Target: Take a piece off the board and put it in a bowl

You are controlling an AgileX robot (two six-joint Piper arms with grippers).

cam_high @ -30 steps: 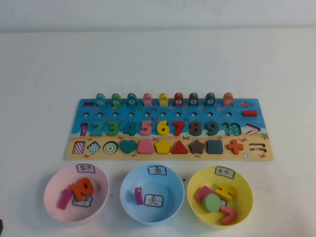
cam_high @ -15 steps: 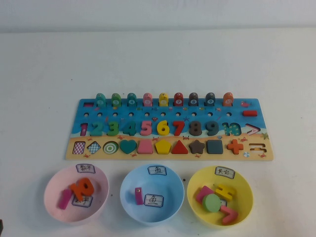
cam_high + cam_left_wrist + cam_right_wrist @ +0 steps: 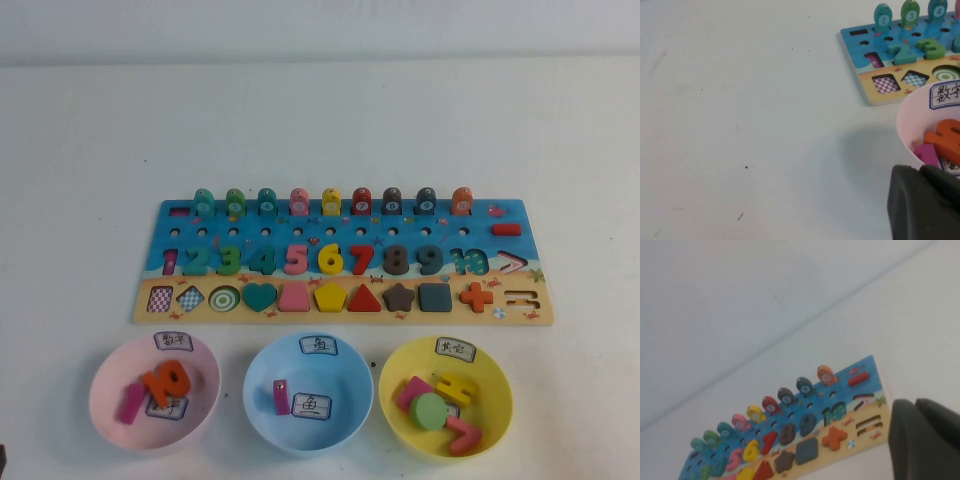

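The board (image 3: 527,245) lies across the middle of the table with most of its numbers, shapes and pegs in place. The piece (image 3: 506,229), a small red bar, sits in its slot at the board's right end, also visible in the right wrist view (image 3: 858,379). The yellow bowl (image 3: 392,372) stands in front of the board's right end and holds several coloured pieces. Of my grippers, only the left one's tip shows in the high view. My right gripper (image 3: 916,407) hovers shut and empty off the board's right end. Beside the pink bowl (image 3: 905,120), my left gripper (image 3: 920,172) is shut and empty.
A pink bowl (image 3: 100,380) and a light blue bowl (image 3: 255,372) stand in a row with the yellow one along the table's near edge, each with pieces inside. White tabletop extends behind the board and to both sides.
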